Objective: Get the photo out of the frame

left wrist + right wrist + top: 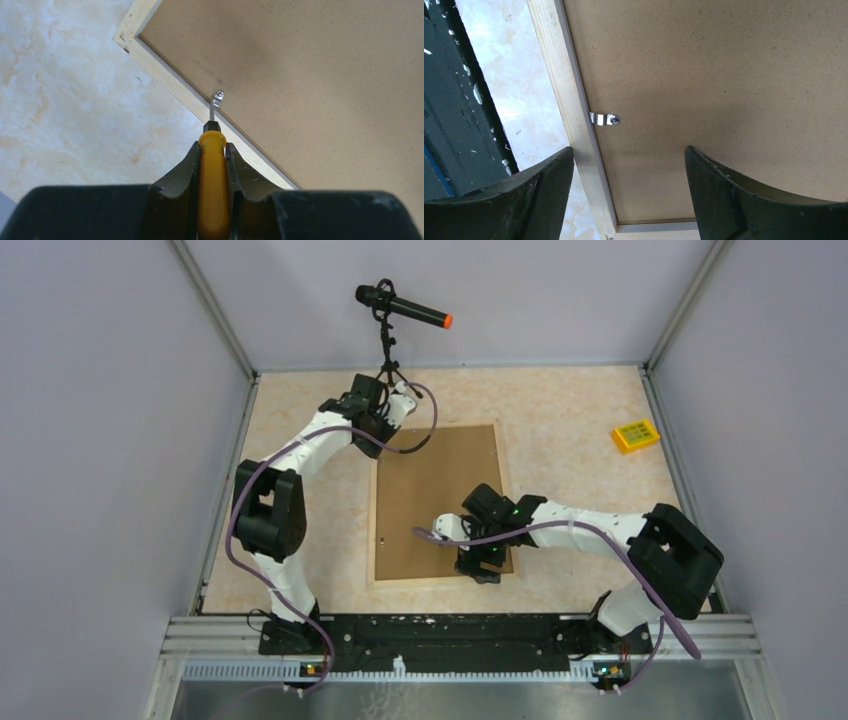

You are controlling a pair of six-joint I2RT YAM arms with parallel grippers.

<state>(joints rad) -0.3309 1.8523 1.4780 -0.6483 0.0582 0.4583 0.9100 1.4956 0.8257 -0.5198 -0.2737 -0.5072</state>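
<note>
Left pincer [212,145]: closed on the yellow handle of a screwdriver [212,190], which is clamped between both fingers with the shaft pointing away from the wrist.
Screwdriver tip: set against a small metal tab [216,100] where the pale wood rim meets the brown back, near the frame's far left corner.
Right pincer [628,150]: open, with nothing between the fingers; it is held above the near edge of the frame, close to the near right corner.
Right pincer fingers [734,200]: one is seen over the brown back, the other over the rim and the table beside it; contact with the frame cannot be told.
Frame [430,500]: laid flat and face down at the middle of the table [560,420], between the two arms, with its long sides running from near to far.
Backing board [310,75]: seated inside the wood rim and facing up.
Second tab [605,119]: fixed on the near rim and turned inward over the backing board, in line with the gap between the right fingers.
Photo: not visible; only the back of the frame is shown.
Yellow block [636,435]: lying on the table to the far right, well apart from the frame.
Microphone [403,308]: mounted on a stand at the far edge, behind the left arm.
Black rail [454,100]: running along the near table edge, beside the frame's near rim.
</note>
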